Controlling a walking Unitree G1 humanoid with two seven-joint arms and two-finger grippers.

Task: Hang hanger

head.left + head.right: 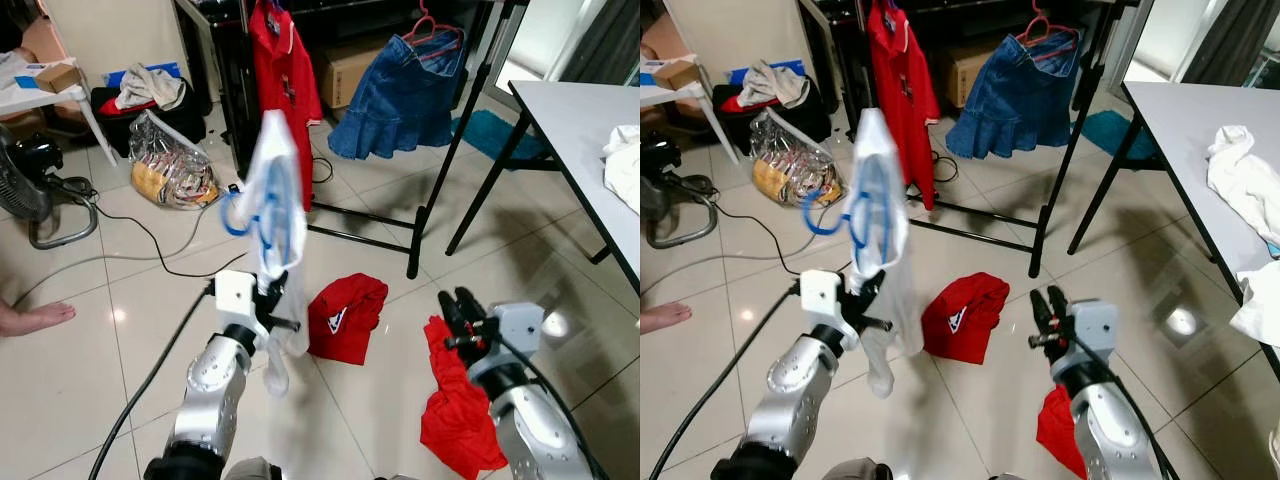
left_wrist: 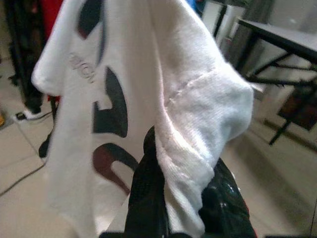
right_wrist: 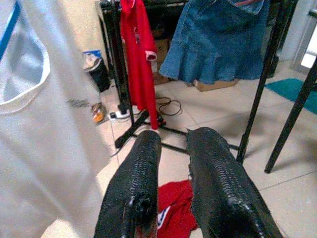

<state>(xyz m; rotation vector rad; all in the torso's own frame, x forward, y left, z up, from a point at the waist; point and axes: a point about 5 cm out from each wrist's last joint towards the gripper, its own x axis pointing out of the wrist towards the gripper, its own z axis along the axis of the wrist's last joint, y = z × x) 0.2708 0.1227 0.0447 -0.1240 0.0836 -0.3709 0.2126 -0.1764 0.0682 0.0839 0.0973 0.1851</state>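
Left hand (image 1: 270,292) raised, clamped; right hand (image 1: 457,307) parted, empty.

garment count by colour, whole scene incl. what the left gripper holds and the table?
Red: 3 — hanging shirt, floor shirt, floor cloth
White: 3 — shirt on blue hanger held by left gripper, two table cloths
Blue denim: 1 — skirt
Total: 7

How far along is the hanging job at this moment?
Done: a red shirt and a denim skirt already hang on the rack. In hand: the left gripper holds up a white shirt on a blue hanger. Left: hooking it on the rack; the right gripper is empty.
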